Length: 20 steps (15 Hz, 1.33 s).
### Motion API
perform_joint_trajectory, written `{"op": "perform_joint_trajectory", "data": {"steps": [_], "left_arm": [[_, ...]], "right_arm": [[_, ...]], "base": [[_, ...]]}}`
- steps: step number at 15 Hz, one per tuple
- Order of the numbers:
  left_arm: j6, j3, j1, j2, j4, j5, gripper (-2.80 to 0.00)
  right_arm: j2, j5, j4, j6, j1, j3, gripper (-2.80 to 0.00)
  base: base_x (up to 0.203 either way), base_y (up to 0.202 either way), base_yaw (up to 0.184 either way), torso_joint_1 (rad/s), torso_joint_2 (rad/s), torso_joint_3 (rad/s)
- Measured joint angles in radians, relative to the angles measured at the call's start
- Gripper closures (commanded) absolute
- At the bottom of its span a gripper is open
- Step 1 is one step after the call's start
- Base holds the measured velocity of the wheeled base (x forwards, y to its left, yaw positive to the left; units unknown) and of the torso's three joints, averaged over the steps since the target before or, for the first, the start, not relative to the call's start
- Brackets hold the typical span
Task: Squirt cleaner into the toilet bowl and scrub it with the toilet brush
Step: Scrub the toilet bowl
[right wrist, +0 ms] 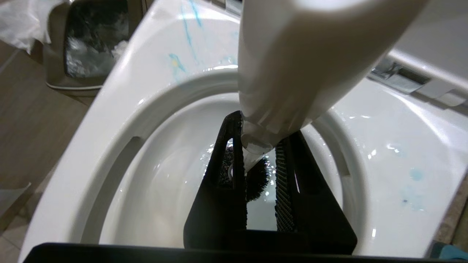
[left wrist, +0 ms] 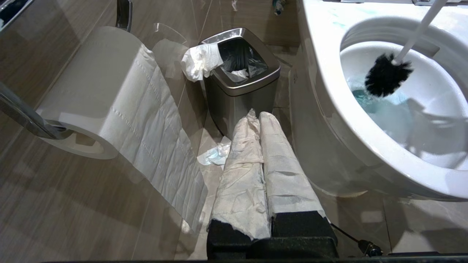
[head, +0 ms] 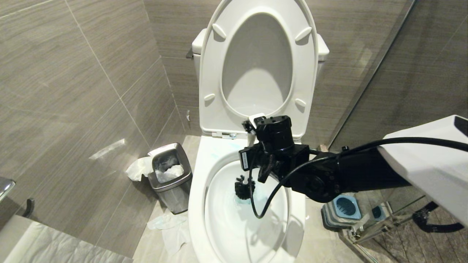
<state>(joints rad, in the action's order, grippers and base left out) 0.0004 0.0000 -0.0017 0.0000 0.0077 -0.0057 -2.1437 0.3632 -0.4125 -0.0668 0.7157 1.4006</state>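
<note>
Now | right pincer [right wrist: 257,160] grips toilet brush [left wrist: 387,75] | handle top hidden (toilet bowl [head: 197,190])

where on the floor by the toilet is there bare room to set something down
Little room left of the toilet bowl: the steel bin sits close and tissues litter the tiles in front. Right of the bowl, a bare tile strip runs ahead of the brush holder, under the right arm.
</note>
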Motion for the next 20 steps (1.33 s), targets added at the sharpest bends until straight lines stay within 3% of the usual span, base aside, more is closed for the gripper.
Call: {"op": "perform_joint_trajectory", "data": {"steps": [7,16,20], "left_arm": [[0.000,0.000,0.000,0.000,0.000,0.000,0.00],[0.000,0.000,0.000,0.000,0.000,0.000,0.00],[0.000,0.000,0.000,0.000,0.000,0.000,0.00]], "right_arm": [[0.214,0.002,0.022,0.001,0.000,-0.194,0.00],[-0.014,0.002,0.019,0.001,0.000,-0.035,0.00],[-0.021,0.003,0.021,0.000,0.000,-0.033,0.00]], "base": [[0.000,0.000,0.000,0.000,0.00,0.000],[0.000,0.000,0.000,0.000,0.00,0.000],[0.000,0.000,0.000,0.000,0.00,0.000]]}}
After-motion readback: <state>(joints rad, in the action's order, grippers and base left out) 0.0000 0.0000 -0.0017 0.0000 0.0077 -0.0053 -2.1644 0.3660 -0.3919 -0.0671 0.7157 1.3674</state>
